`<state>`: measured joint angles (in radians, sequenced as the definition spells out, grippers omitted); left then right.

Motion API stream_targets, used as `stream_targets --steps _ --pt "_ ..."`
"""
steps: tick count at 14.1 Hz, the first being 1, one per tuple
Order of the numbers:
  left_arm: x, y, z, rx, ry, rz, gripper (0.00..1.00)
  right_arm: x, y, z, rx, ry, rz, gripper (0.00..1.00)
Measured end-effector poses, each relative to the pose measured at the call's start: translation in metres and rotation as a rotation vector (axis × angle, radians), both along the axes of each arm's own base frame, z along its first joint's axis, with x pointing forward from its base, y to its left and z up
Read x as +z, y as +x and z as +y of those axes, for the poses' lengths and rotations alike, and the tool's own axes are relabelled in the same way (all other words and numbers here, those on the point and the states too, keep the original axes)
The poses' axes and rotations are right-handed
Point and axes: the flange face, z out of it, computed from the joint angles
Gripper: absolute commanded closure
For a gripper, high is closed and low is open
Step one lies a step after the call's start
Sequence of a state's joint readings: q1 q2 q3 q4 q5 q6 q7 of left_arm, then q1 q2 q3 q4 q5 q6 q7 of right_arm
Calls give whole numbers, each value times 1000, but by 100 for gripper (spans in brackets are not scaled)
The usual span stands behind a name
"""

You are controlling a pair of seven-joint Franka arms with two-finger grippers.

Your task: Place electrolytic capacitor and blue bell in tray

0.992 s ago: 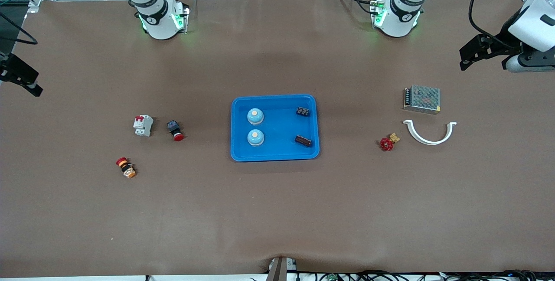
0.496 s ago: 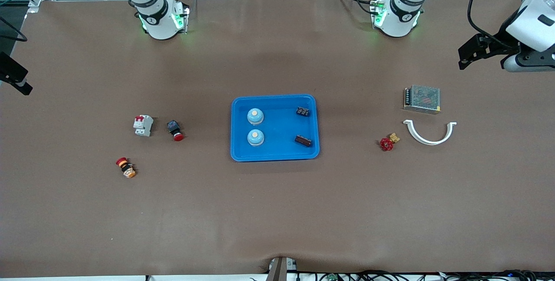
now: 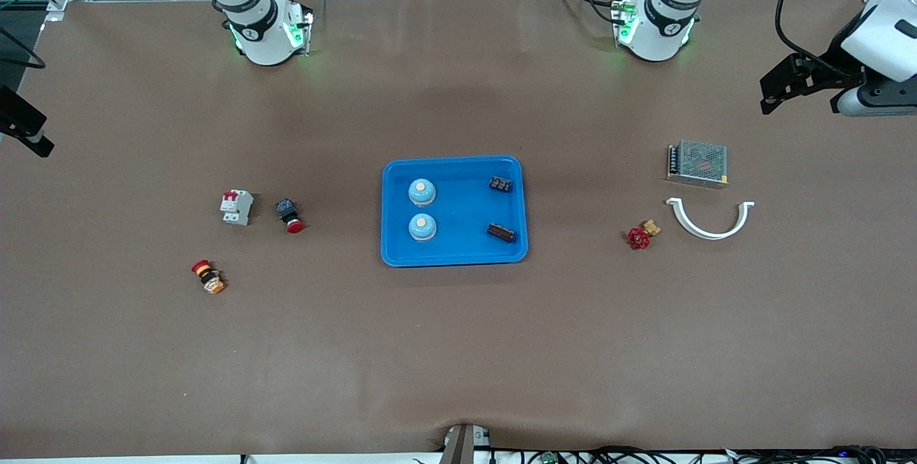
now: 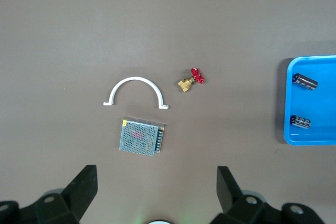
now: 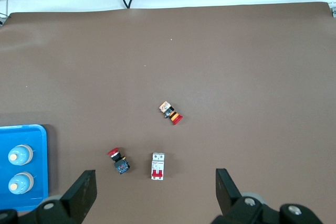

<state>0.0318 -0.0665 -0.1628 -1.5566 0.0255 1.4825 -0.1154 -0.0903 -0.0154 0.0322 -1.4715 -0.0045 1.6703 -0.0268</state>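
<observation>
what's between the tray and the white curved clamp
In the front view, a red-handled brass valve lies on the table between the tray and the white curved clamp.

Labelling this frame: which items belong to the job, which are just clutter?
Job:
tray
two blue bells, in tray
two capacitors, in tray

Clutter:
circuit breaker
red pushbutton
emergency-stop button
red-handled valve
white clamp
power supply

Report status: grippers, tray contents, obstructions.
Left gripper open, raised at left arm's end of table; right gripper open at right arm's end. Tray holds two blue bells and two capacitors. Nothing obstructing.
</observation>
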Motion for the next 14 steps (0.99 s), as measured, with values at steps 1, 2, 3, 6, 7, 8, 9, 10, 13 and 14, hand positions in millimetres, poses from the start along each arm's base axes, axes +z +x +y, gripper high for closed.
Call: stream_targets --steps 1,2,3,6,7,8,9,10,13,14 --pt "0 0 0 1 0 -1 0 0 0 0 0 0 0 0" --pt "0 0 1 1 0 -1 0 0 0 0 0 0 0 0" --pt "0 0 1 1 0 -1 0 0 0 0 0 0 0 0" --pt "0 -1 1 2 1 6 0 0 0 0 0 0 0 0" --pt "0 -1 2 3 1 7 0 0 0 0 0 0 -1 0" --pt "0 -1 3 5 1 7 0 0 0 0 0 0 -1 0" --pt "0 -1 3 6 1 7 0 0 0 0 0 0 -1 0" --pt "0 -1 3 6 1 8 0 0 0 0 0 0 -1 0" --pt "1 -1 4 7 1 7 0 0 0 0 0 0 -1 0" --pt "1 -1 4 7 1 7 0 0 0 0 -1 0 -1 0"
